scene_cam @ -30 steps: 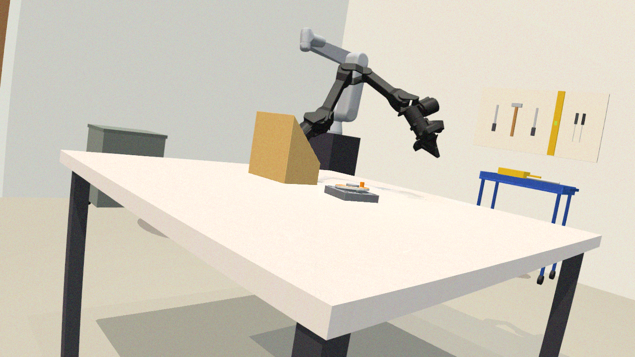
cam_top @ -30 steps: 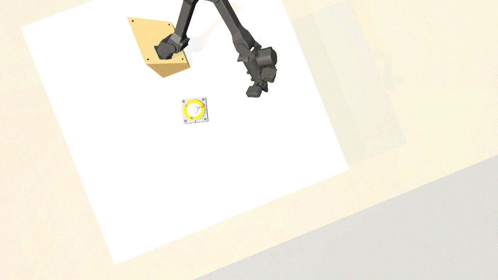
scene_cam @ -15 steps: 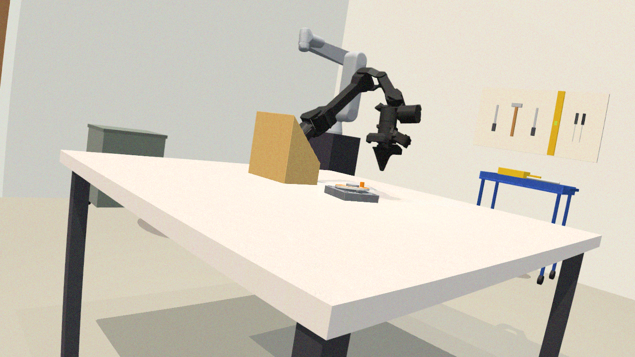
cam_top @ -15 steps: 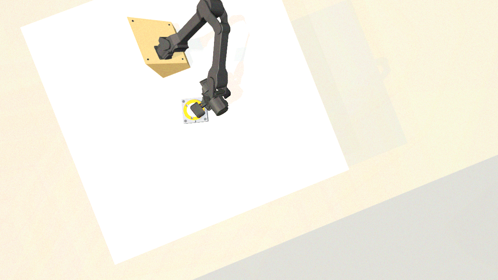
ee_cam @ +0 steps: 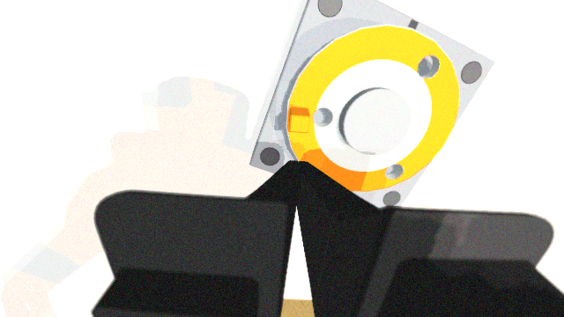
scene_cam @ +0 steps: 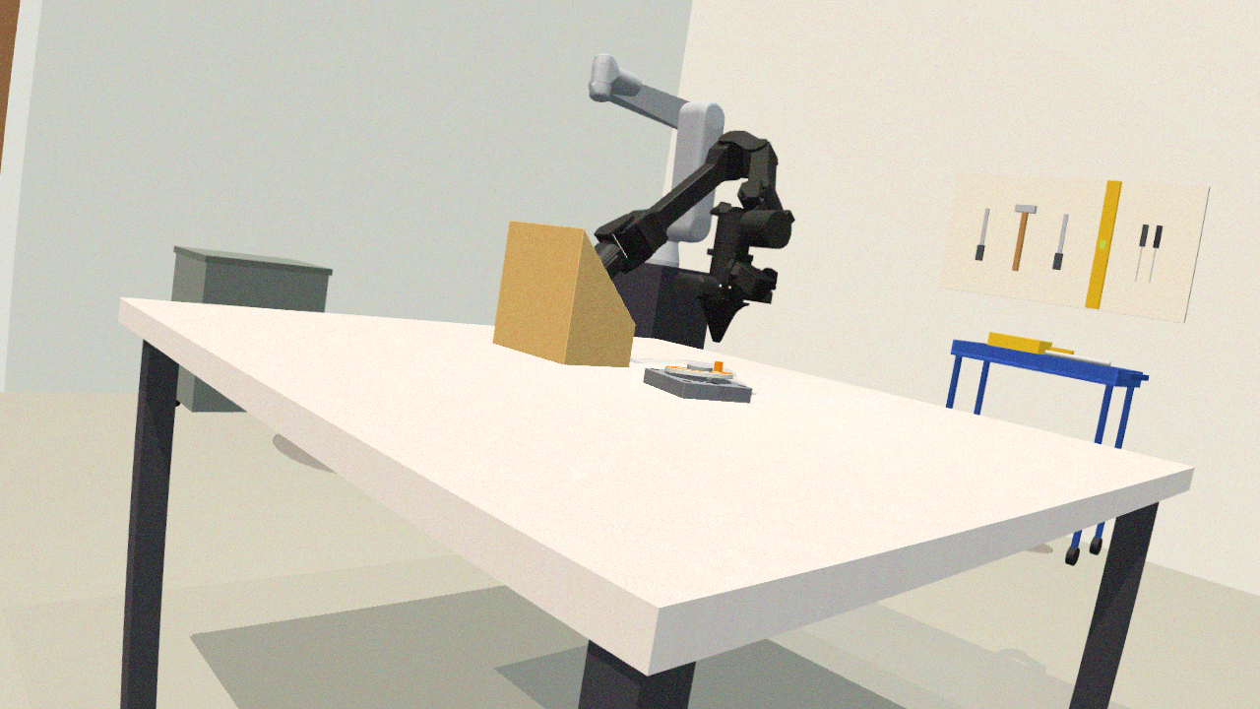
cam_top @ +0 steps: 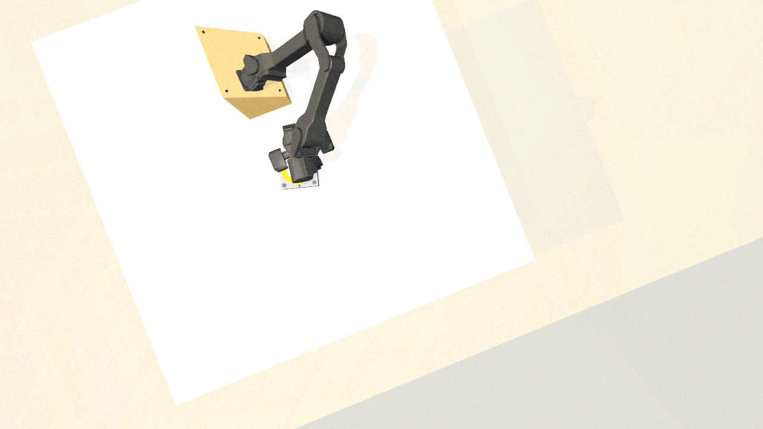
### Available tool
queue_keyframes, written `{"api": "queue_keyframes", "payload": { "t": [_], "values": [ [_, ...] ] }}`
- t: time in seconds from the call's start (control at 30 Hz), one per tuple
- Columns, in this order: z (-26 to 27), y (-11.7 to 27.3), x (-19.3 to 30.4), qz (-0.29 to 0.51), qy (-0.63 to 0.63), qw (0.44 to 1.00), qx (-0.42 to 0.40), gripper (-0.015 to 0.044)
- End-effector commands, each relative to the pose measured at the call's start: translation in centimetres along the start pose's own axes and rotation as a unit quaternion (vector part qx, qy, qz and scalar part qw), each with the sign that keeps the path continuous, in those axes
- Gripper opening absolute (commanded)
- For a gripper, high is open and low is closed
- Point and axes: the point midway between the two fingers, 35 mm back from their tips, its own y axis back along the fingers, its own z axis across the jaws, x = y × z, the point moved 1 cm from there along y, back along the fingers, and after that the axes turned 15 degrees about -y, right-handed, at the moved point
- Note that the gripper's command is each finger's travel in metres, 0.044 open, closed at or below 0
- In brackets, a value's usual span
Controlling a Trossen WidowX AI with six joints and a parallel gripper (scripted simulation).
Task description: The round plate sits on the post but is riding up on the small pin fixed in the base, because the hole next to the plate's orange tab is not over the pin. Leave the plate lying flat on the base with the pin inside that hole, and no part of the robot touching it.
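Observation:
The round plate (ee_cam: 441, 114) (scene_cam: 689, 371) has a yellow ring and a white middle. It sits around the pale post (ee_cam: 374, 120) on the grey square base (ee_cam: 308, 31) (scene_cam: 696, 389) (cam_top: 300, 184). Its orange tab (ee_cam: 299, 120) (scene_cam: 718, 364) stands on the ring's left side in the wrist view, with a small hole (ee_cam: 322, 117) just inside it. Two more holes show in the ring. I cannot make out the pin. My gripper (ee_cam: 296, 164) (scene_cam: 721, 335) is shut and empty. It points down and hangs a little above the plate's rim near the tab. In the top view the wrist hides most of the plate.
A tan wedge block (cam_top: 234, 64) (scene_cam: 554, 295) on the white table (cam_top: 320, 293) (scene_cam: 616, 493) carries my arm's foot, behind the base. Beyond the table are a grey cabinet (scene_cam: 246, 282), a blue side table (scene_cam: 1039, 365) and a tool board (scene_cam: 1070, 242).

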Motion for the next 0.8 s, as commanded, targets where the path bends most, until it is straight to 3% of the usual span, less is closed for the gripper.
{"api": "queue_keyframes", "payload": {
  "t": [0.0, 0.17, 0.77],
  "values": [
    [-0.2, -1.7, 0.3, 0.008, -0.008, 1.000, -0.002, 0.0000],
    [-0.1, -3.6, 0.4, 0.008, -0.008, 1.000, -0.003, 0.0000],
    [0.8, -3.8, -1.2, 0.008, -0.007, 1.000, -0.004, 0.0000]
  ]
}}
